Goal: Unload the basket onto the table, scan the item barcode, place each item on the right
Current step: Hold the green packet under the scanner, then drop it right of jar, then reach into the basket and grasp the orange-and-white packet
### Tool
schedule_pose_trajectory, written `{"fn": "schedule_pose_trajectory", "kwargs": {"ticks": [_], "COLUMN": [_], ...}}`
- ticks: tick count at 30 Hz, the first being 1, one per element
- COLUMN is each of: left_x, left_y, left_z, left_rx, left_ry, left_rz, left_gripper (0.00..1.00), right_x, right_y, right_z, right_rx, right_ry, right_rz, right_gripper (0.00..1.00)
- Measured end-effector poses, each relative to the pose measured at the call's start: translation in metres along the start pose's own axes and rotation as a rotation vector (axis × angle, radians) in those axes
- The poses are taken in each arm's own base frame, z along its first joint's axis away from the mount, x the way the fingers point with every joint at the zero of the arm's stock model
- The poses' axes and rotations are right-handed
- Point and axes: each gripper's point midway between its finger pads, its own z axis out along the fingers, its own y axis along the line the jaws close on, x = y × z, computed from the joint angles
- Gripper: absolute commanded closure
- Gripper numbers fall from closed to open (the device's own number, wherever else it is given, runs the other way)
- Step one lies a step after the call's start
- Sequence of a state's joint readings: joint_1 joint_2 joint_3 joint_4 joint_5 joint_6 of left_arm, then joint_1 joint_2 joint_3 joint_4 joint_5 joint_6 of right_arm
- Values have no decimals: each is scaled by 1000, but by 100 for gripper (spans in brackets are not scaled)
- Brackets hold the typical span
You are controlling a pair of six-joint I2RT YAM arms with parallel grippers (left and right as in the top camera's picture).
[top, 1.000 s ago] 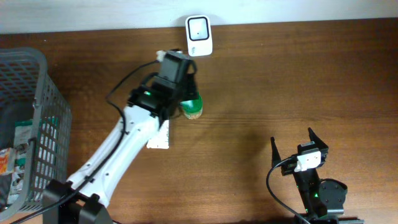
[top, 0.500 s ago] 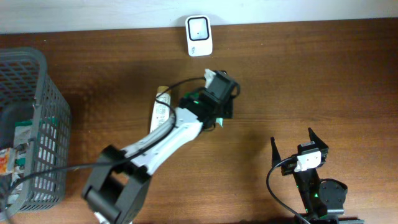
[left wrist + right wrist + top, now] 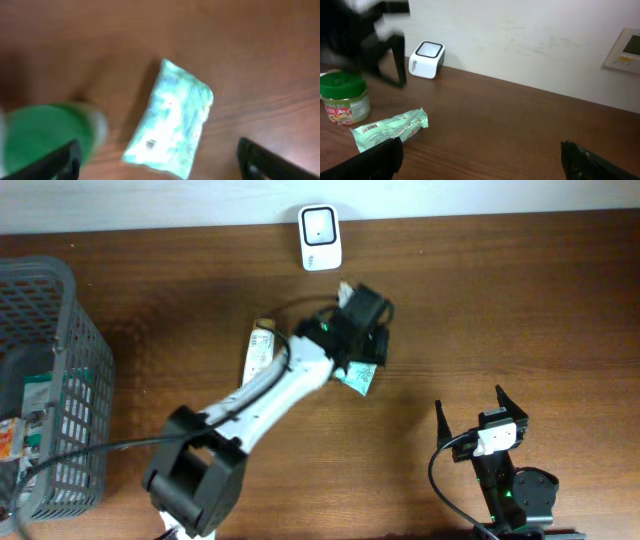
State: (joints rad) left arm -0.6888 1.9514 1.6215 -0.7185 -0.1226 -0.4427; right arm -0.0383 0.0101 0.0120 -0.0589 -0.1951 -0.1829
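L claw [image 3: 160, 159] hung over the packet [image 3: 358, 378], fingers wide apart and nothing between them. The packet lay flat on the worktop [image 3: 500, 300], loose, touching neither finger. R claw [image 3: 468, 398] also stood apart and empty, parked at the near R edge, well apart from everything.

Key relation: the packet sat right under and just ahead of the L claw. Its long axis ran on a diagonal to the finger line, lower-L to upper-R in the L wrist view. The jaws weren't square to its narrow side. My read: any re-grasp needs some wrist turn so the fingers straddle the width, not the length.

The L arm was far nearer. The R arm would have to cross bare worktop to reach, so L looked like the one that had acted.

The jar [image 3: 342, 102] stood just beside the packet's L end in the R wrist view, near but prob. not touching. It would crowd the finger on that side, so a drop could clip it.

A barcode showed face up near that same end. The scanner [image 3: 320, 225] stood at the wall, beyond the packet and a bit L in the overhead. The packet had just been set down, so it would stay there while the L claw left empty. Scan already done, I'd judge.
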Motion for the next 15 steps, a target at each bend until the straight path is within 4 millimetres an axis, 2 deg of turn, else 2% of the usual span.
{"fn": "schedule_pose_trajectory", "kwargs": {"ticks": [3,5,7,8,9,11,14,15], "left_x": [-35,-67,-91,-98,-107,-103,-80,-72], "left_y": [29,57,93,109,147,183,256,276], "left_z": [-48,-98,-150,-171,-214,-246,-285,-293], "left_rx": [-33,-51,-77,-93,-140,-193,-320,-358], "left_ry": [-14,-74,-155,-185,-261,-292,-295,-290], "left_rz": [5,-11,-42,-58,-99,-138,-257,-295], "left_gripper": [1,1,1,1,1,1,1,1], "right_x": [0,0,0,0,0,0,0,0], "right_y": [0,0,0,0,0,0,0,0], "right_z": [0,0,0,0,0,0,0,0], "right_rx": [0,0,0,0,0,0,2,1], "right_ry": [0,0,0,0,0,0,0,0], "right_rz": [1,0,0,0,0,0,0,0], "right_gripper": [2,2,2,2,2,2,2,2]}}
